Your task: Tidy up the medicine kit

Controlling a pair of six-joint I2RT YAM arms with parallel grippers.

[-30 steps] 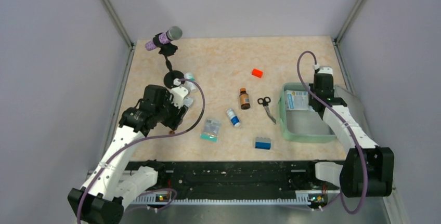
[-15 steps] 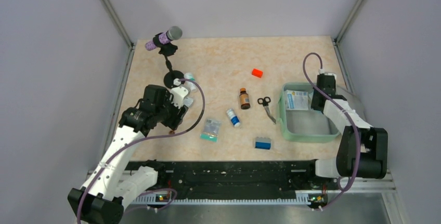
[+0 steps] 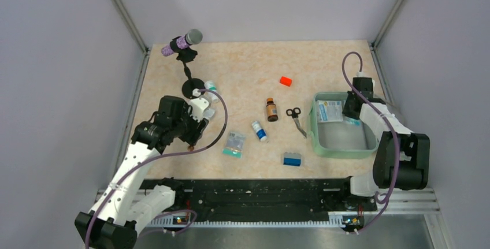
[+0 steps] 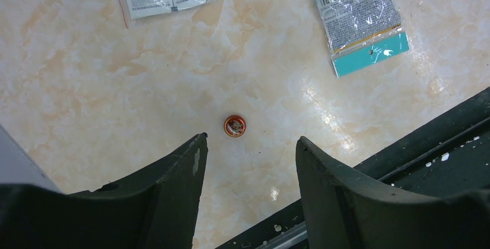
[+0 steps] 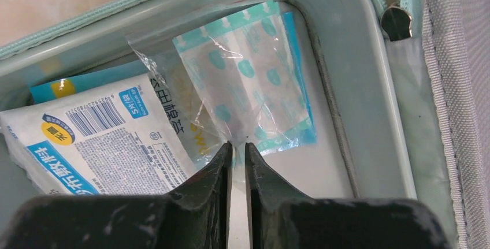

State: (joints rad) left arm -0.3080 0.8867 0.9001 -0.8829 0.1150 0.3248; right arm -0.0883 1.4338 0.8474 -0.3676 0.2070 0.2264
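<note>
On the counter [image 3: 248, 64] I count one brown bottle [image 3: 271, 110], one pair of scissors [image 3: 295, 119], two small white bottles [image 3: 259, 130], one teal-edged packet [image 3: 234, 144] and two blocks: an orange-red block [image 3: 285, 81] and a blue block [image 3: 292, 159]. The medicine kit [image 3: 341, 154] lies open at the right side of the counter. I can make out two things in it, a white-and-blue packet [image 5: 98, 145] and a clear sachet [image 5: 248, 81] with a teal pattern.

My right claw [image 5: 238, 145] is pinched almost together on that sachet's lower corner, in the kit's far right corner. My left claw [image 4: 251, 140] stands wide apart and empty above a single small red disc [image 4: 235, 126] (I cannot tell what it is).

Since a second ago the right arm has reached down lower into the kit. The left arm has barely moved.

The white-and-blue packet bears a barcode, a round yellow badge and blue Chinese print that I cannot read reliably.
</note>
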